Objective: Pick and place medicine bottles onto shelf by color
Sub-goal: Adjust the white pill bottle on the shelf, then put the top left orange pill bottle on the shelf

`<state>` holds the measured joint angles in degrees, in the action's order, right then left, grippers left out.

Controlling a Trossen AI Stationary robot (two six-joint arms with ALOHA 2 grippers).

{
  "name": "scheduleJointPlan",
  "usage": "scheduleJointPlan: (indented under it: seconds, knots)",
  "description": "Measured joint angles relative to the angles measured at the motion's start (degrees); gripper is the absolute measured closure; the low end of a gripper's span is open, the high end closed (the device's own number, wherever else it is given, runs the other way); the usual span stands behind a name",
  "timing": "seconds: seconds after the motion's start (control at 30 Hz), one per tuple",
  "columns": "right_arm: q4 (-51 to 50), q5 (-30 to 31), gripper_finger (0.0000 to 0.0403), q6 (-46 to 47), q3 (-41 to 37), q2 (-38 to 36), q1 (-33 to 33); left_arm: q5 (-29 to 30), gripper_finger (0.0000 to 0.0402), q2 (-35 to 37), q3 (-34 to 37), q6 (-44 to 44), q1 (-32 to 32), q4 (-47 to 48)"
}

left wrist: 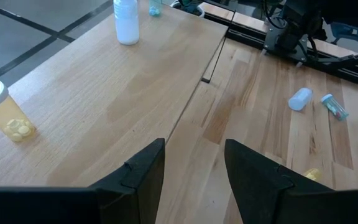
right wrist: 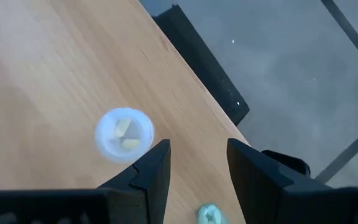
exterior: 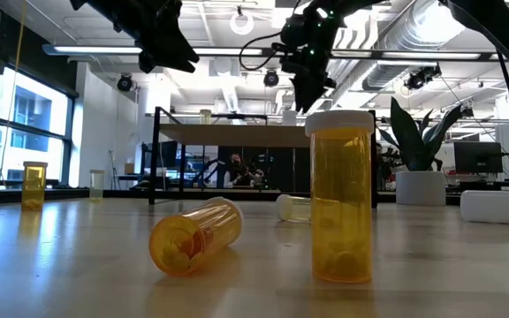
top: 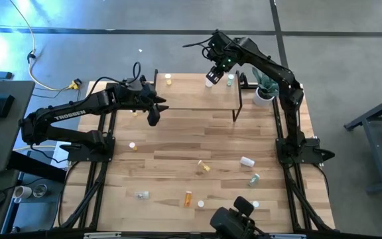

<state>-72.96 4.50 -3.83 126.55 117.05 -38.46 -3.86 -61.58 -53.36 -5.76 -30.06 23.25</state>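
Observation:
The shelf (top: 197,99) stands at the table's far side. On its board stand a yellow medicine bottle (left wrist: 2,112), a white one (right wrist: 124,134) and a greenish one (top: 230,81). My left gripper (left wrist: 194,168) hovers open above the shelf's near left edge, with nothing between its fingers. My right gripper (right wrist: 197,162) hangs open above the shelf's far right part, pointing steeply down. It is just beside the white bottle and left of the greenish bottle, and it touches neither. More bottles stand or lie on the table (top: 178,149).
Loose bottles are spread over the near half of the table: one orange upright (exterior: 341,194), one orange lying (exterior: 197,234), a white one lying (top: 247,160), a greenish one (top: 254,178). A potted plant (top: 264,89) stands right of the shelf. A camera mount (top: 234,222) sits at the near edge.

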Motion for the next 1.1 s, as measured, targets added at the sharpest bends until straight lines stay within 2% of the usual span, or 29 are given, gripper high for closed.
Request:
scheduleJointPlan:
  seconds: [0.27, 0.53, 0.8, 1.1]
  knots:
    - [-0.89, -3.24, 0.0253, -1.23, 8.56, -0.26, 0.00, 2.74, 0.0243, 1.52, -5.42, 0.36, 0.05, 13.39]
    - [-1.04, -12.35, 0.0253, -2.47, 7.29, -3.67, 0.72, 3.07, 0.0243, 5.09, -6.36, -3.63, 2.90, 23.00]
    - [-1.46, -13.67, 0.0253, 1.58, 7.28, -4.79, 3.91, 7.77, 0.0243, 6.64, -6.34, -11.42, 10.55, 34.17]
    - [-1.82, -13.74, 0.0253, 8.11, 7.27, -5.09, 7.95, 12.21, 0.0243, 7.65, -4.53, -27.14, 23.23, 42.57]
